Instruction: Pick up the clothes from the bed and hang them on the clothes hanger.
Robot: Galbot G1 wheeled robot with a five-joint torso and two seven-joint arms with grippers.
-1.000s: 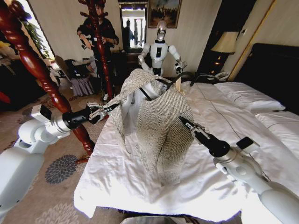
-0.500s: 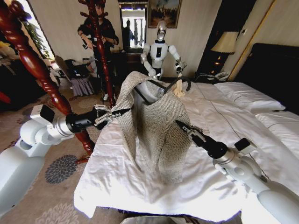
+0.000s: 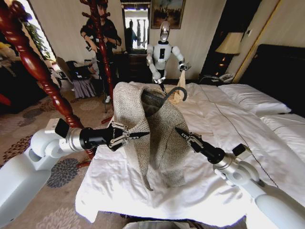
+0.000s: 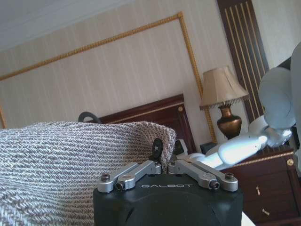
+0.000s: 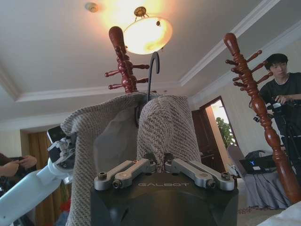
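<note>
Cardigan (image 3: 151,129) up in the air, that grey-beige ribbed one, draped on the thin black hanger (image 3: 167,95) and held between the 2 arms above the foot of the bed (image 3: 228,124). From where I stand, the left claw (image 3: 139,135) has its fingers pinched tight on the shoulder edge nearest the carved red wooden post (image 3: 38,71), and its wrist view shows the knit bunched right at the closed tips. Opposite it, the right claw (image 3: 180,133) is clamped narrow on the other shoulder, fabric rising straight up from its tips in its own wrist view. Between the 2 claws the garment hangs down in folds, its hem over the white duvet; whether it touches, I cannot tell. Above them the curved hook pokes out of the dark-edged neckline. Beyond the claws, a small cream garment (image 3: 179,96) hangs from the hand of a white humanoid robot.
</note>
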